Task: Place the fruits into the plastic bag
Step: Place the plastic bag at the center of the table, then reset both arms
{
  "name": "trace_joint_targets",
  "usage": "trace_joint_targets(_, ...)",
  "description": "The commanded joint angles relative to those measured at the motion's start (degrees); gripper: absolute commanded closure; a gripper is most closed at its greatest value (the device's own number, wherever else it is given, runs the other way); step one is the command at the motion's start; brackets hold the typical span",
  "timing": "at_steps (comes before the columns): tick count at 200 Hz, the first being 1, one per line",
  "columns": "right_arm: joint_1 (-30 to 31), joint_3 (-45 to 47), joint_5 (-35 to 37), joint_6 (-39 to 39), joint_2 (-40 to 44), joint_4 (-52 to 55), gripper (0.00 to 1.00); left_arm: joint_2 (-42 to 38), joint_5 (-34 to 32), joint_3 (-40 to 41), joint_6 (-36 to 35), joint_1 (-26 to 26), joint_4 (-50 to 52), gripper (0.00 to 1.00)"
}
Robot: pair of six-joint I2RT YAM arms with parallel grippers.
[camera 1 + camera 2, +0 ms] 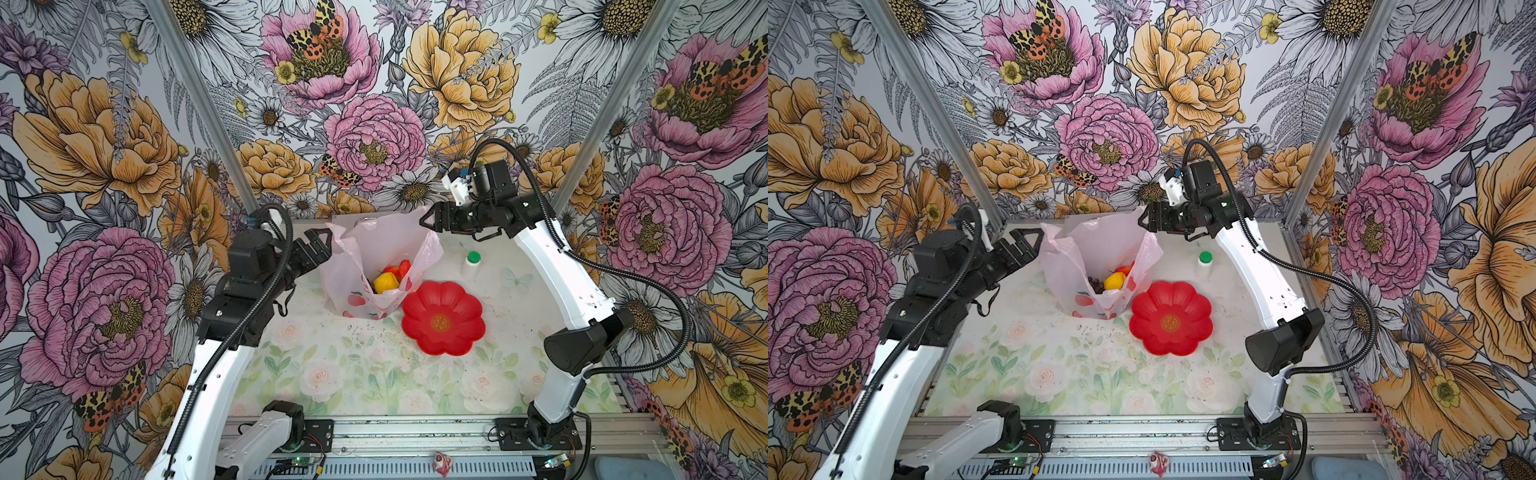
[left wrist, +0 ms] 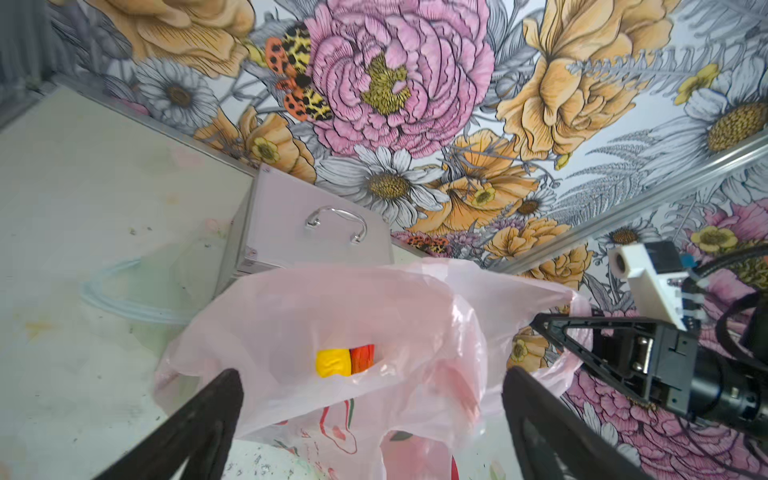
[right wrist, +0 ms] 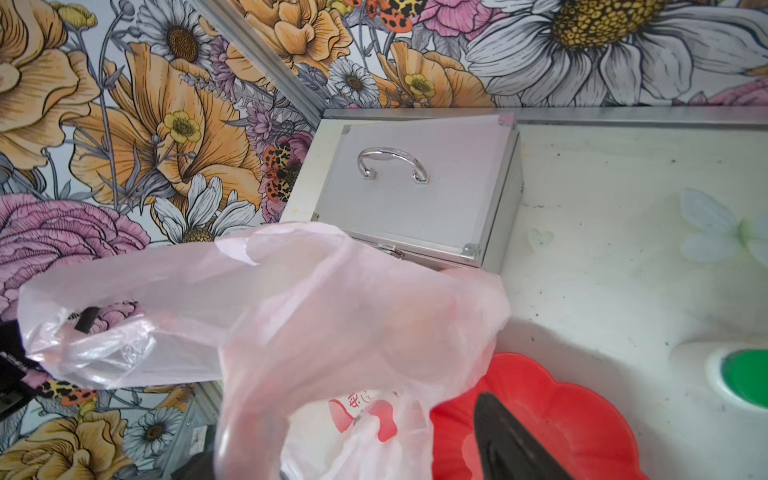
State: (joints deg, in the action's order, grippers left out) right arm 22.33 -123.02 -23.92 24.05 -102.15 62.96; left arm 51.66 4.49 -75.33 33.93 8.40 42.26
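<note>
1. Plastic bag [image 1: 343,270] stands upright on the surface [image 1: 353,365]. Its mouth gapes wide, the pink film is crinkled, and there are red fruit prints low on its wall.
2. Fruits sit at the bottom of the bag: a yellow one [image 1: 385,282] touches a red-orange one [image 1: 402,267]. Dark purple grapes [image 1: 1096,284] show beside the yellow one in a top view. Film hides the rest of the bag's floor.
3. Left hand [image 1: 322,245] is at the bag's left rim, fingers [image 2: 199,424] spread wide, gripping nothing. In the left wrist view the rim lies loose between them.
4. Right hand [image 1: 428,219] is at the bag's far right rim, raised off the surface. Its fingers are apart, with film draped loose between them in the right wrist view.
5. Red plate [image 1: 444,318] lies just beside the bag, on its near right.
6. Silver case [image 3: 415,187] stands behind the bag.
7. White bottle with green cap [image 1: 471,265] stands right of the bag, apart from it.
</note>
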Motion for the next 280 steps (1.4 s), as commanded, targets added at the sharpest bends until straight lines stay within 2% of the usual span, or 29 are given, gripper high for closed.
trace_joint_targets(1, -2.86, 2.04, 0.84, -0.22, 6.56, -1.08, 0.17, -3.95, -1.05, -1.16, -3.01, -4.31, 5.15, 0.01)
trace_joint_targets(40, -10.44, 8.96, 1.98, -1.04, 14.23, -1.23, 0.15, -6.83, -2.34, 3.21, -2.22, -10.71, 8.75, 0.01)
trace_joint_targets(67, -17.05, 18.32, 9.34, -2.31, 19.04, -6.20, 0.09, -5.97, -5.15, 9.14, 1.57, -14.27, 8.55, 0.01)
trace_joint_targets(89, -22.76, 32.84, 13.83, -0.75, 24.11, -19.09, 0.05, -4.09, -9.41, 13.78, 5.21, -15.59, 7.07, 0.01)
trace_joint_targets(108, -26.61, 49.37, 13.00, 1.23, 28.56, -35.92, 0.02, -3.66, -13.17, 18.71, 6.40, -15.96, 3.27, 0.01)
trace_joint_targets(135, -27.51, 67.81, 13.75, -3.63, 31.58, -55.36, 0.03, -8.00, -21.09, 29.34, 3.89, -15.83, -8.06, 0.01)
trace_joint_targets(154, -27.91, 77.44, 15.10, -5.89, 32.65, -66.27, 0.04, -12.74, -26.25, 37.41, 2.21, -15.79, -16.41, 0.01)
trace_joint_targets(175, -28.35, 86.81, 15.84, -8.27, 32.46, -76.68, 0.04, -17.41, -28.24, 44.85, -0.90, -15.79, -25.00, 0.01)
trace_joint_targets(193, -28.56, 90.84, 16.32, -10.01, 30.41, -81.34, 0.04, -18.36, -28.81, 48.33, -4.50, -15.76, -28.49, 0.01)
trace_joint_targets(222, -28.64, 95.07, 19.59, -12.71, 25.07, -90.05, 0.05, -15.59, -29.74, 50.38, -9.93, -15.72, -32.45, 0.01)
trace_joint_targets(238, -29.46, 95.87, 20.84, -14.47, 22.12, -93.99, 0.05, -13.24, -30.02, 51.67, -11.51, -15.70, -36.83, 0.01)
trace_joint_targets(280, -30.64, 97.43, 18.50, -14.19, 18.48, -103.40, 0.07, -3.99, -33.02, 53.66, -14.40, -14.77, -48.52, 0.01)
